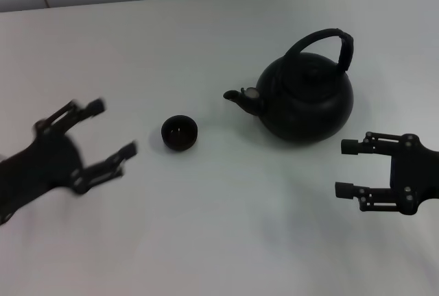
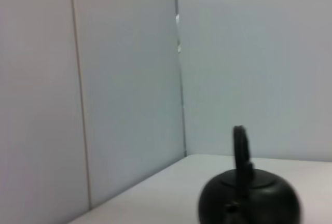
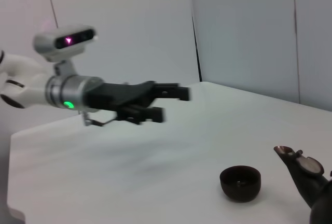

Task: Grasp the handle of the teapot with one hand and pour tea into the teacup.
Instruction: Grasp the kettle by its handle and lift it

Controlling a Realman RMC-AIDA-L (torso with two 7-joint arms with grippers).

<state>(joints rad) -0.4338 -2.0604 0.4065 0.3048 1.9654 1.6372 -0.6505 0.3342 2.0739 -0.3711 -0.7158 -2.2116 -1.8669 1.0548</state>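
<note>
Black and skeletal, the right pincer (image 1: 350, 168) is held with its two fingers apart and nothing between them, just beside the teapot (image 1: 306, 101) on the side away from the spout (image 1: 240, 96). The left pincer (image 1: 110, 131) is likewise spread and empty, well apart from the teapot, on the far side of the teacup (image 1: 180, 133) from it.

The teapot is seen as a broad, squat, matte black body with a small knobbed lid and a short spout turned toward the teacup. Its surface looks dull and faintly rough rather than glossy, so it is judged unlikely to be slippery; it is judged heavy and rigid, heavier still if filled.

The handle (image 1: 329, 44) is arched high over the lid as a stiff hoop, thicker along the side away from the spout. That thickened stretch is judged the place to be gripped, since a hold there should let the body be tipped toward the spout.

The teacup, a small, low, round, dark cup without a handle, stands on the pale smooth counter (image 1: 226, 241) near the spout, apart from it. It is judged light and easily nudged.
</note>
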